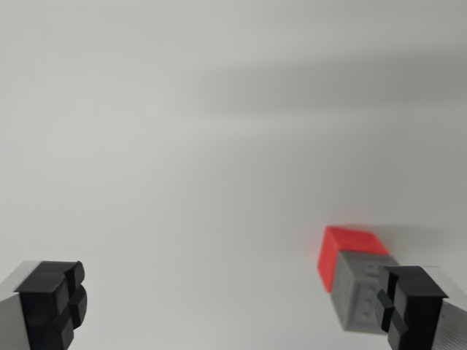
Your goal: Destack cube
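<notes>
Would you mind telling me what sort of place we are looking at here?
Probably a lab bench for robot manipulation tests: a bare, plain white surface, just a red cube and a grey cube touching, and the gripper open over them.

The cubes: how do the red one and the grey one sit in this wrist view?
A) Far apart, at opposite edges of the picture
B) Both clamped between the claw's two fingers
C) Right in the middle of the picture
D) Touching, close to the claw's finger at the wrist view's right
D: the red cube and the grey cube are pressed together beside the black pad at the wrist view's right, while the open claw holds nothing.
</notes>
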### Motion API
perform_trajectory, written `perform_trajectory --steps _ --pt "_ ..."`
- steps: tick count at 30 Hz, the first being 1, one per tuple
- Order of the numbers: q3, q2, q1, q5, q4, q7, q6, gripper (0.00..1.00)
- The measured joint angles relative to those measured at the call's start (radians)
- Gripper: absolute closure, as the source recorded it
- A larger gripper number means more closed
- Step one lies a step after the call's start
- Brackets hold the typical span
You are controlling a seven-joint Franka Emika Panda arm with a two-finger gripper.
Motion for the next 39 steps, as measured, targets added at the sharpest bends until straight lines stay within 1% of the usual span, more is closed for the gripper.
perform_trajectory --steps 10,21,34,35,39 --pt "-0.019 -0.025 -0.014 -0.001 -0.08 -0.014 0.047 0.0" --pt "-0.043 -0.05 -0.036 -0.005 -0.179 -0.036 0.109 0.0" --pt "-0.079 -0.067 -0.072 -0.014 -0.297 -0.07 0.197 0.0" --pt "-0.081 -0.067 -0.073 -0.014 -0.302 -0.072 0.2 0.0" --pt "-0.094 -0.068 -0.086 -0.017 -0.337 -0.085 0.229 0.0"
